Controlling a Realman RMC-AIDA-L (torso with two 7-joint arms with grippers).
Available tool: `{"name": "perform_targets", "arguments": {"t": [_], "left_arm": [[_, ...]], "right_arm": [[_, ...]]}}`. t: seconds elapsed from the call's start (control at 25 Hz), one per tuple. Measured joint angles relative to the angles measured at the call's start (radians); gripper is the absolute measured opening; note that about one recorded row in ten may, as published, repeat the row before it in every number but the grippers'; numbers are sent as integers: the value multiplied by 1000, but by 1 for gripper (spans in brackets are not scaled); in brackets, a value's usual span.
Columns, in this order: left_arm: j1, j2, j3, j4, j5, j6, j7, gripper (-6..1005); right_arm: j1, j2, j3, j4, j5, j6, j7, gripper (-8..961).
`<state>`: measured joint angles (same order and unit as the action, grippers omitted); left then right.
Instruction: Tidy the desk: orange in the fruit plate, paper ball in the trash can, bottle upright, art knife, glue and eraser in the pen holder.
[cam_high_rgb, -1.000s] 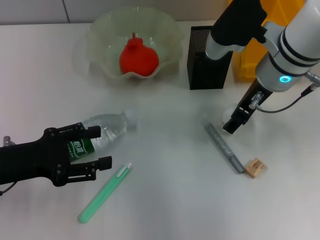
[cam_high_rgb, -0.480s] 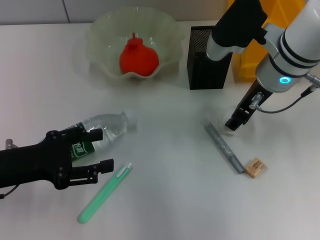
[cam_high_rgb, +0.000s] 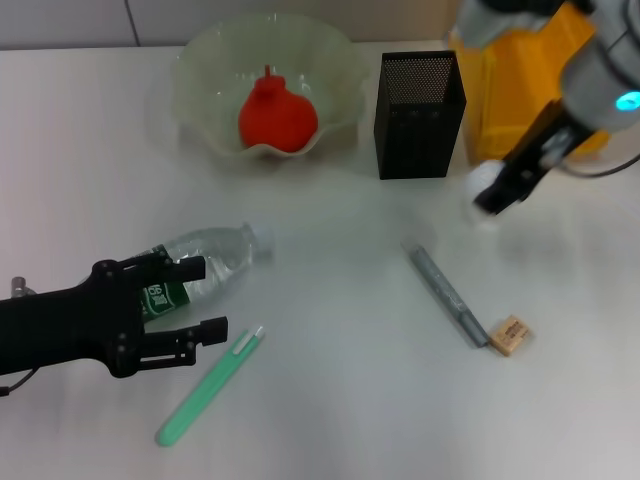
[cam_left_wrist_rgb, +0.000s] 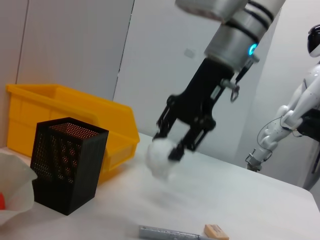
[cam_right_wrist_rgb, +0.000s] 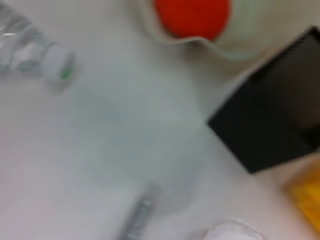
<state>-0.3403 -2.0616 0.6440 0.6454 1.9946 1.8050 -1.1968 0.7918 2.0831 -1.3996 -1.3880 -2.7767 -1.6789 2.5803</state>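
The right tool (cam_left_wrist_rgb: 175, 140) is closed on a crumpled white paper ball (cam_left_wrist_rgb: 161, 156), held clear of the white surface (cam_high_rgb: 330, 400) just beside the yellow plastic bin (cam_high_rgb: 520, 80) and the black perforated metal pen holder (cam_high_rgb: 418, 112). The hold looks shallow: the ball hangs mostly below the fingertips, and being soft and irregular it could slip free in transit and roll on the smooth surface. A low swing risks clipping the bin's wall or the pen holder's rim. The left tool (cam_high_rgb: 195, 300) is open, its dark fingers held above the clear ribbed plastic bottle with a green label (cam_high_rgb: 205, 262), which lies on its side; it has hold of nothing that can be confirmed. A round, slick bottle could roll away if the fingers close off-centre. Just beside it lies a slim mint-green plastic stick, pen-like in shape (cam_high_rgb: 208, 388). Further right, a grey rod-shaped tool, possibly the art knife (cam_high_rgb: 447, 295), rests touching a small tan block eraser (cam_high_rgb: 508, 335). The orange-red fruit (cam_high_rgb: 277, 113) sits in the translucent wavy-rimmed fruit plate (cam_high_rgb: 200, 60).
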Motion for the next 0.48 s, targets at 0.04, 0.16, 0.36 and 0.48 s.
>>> {"name": "perform_targets", "arguments": {"t": [0.04, 0.16, 0.36, 0.48], "left_arm": [[1, 0, -2, 0, 0, 0, 0, 793], [3, 0, -3, 0, 0, -2, 0, 793], [0, 0, -4, 0, 0, -15, 2, 793], [-3, 0, -4, -5, 0, -19, 2, 793]], "right_arm": [[2, 0, 25, -27, -28, -18, 0, 555], [8, 0, 83, -72, -120, -30, 0, 554], [9, -6, 143, -79, -141, 10, -17, 555], [9, -8, 165, -80, -141, 36, -28, 555]]}}
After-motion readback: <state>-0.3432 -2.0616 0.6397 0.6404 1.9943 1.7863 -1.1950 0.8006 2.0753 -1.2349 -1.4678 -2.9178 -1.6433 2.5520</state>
